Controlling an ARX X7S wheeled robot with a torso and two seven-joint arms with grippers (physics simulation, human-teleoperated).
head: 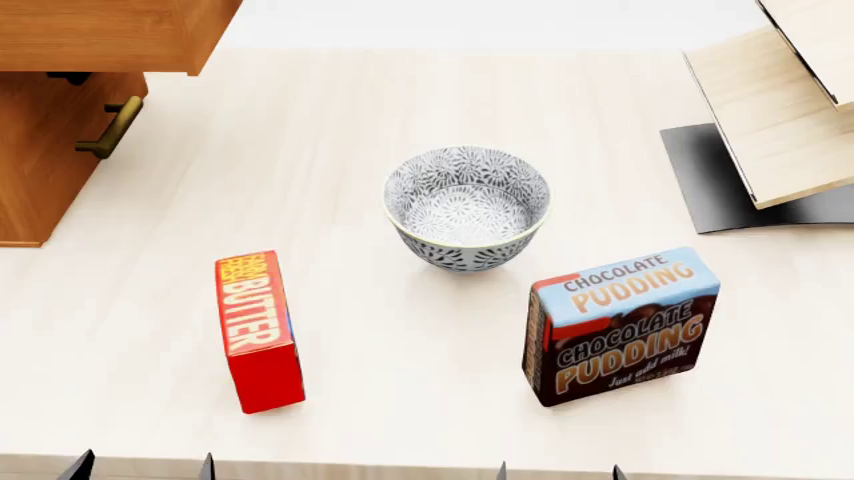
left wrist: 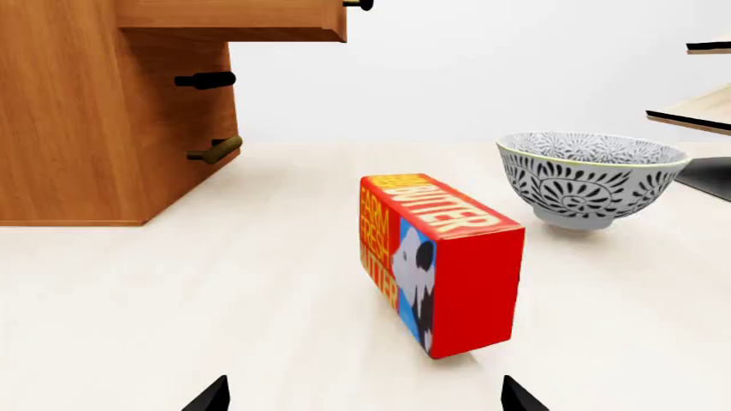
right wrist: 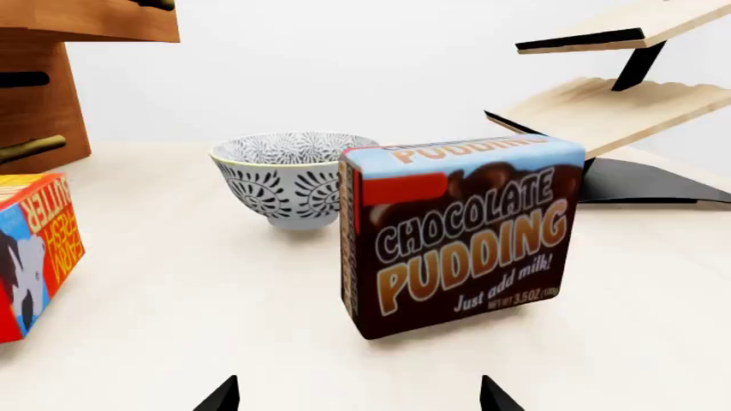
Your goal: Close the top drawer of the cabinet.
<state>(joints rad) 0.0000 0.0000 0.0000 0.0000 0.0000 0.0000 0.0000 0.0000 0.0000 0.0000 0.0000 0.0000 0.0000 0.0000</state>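
The orange-brown cabinet (head: pixel 40 160) stands at the far left of the table; it also shows in the left wrist view (left wrist: pixel 80 111). Its top drawer (head: pixel 107 35) is pulled out and overhangs the cabinet front; it shows too in the left wrist view (left wrist: pixel 240 19) and the right wrist view (right wrist: pixel 92 21). A lower brass handle (head: pixel 110 128) sits beneath it. My left gripper (head: pixel 140 467) is open and empty at the near table edge, on the near side of the butter box. My right gripper (head: pixel 558 472) is open and empty, on the near side of the pudding box.
A red butter box (head: pixel 258 330) stands in front of the left gripper. A patterned bowl (head: pixel 467 207) sits mid-table. A chocolate pudding box (head: pixel 621 325) stands in front of the right gripper. Pale slanted wood panels on a dark base (head: pixel 774 110) stand at the far right.
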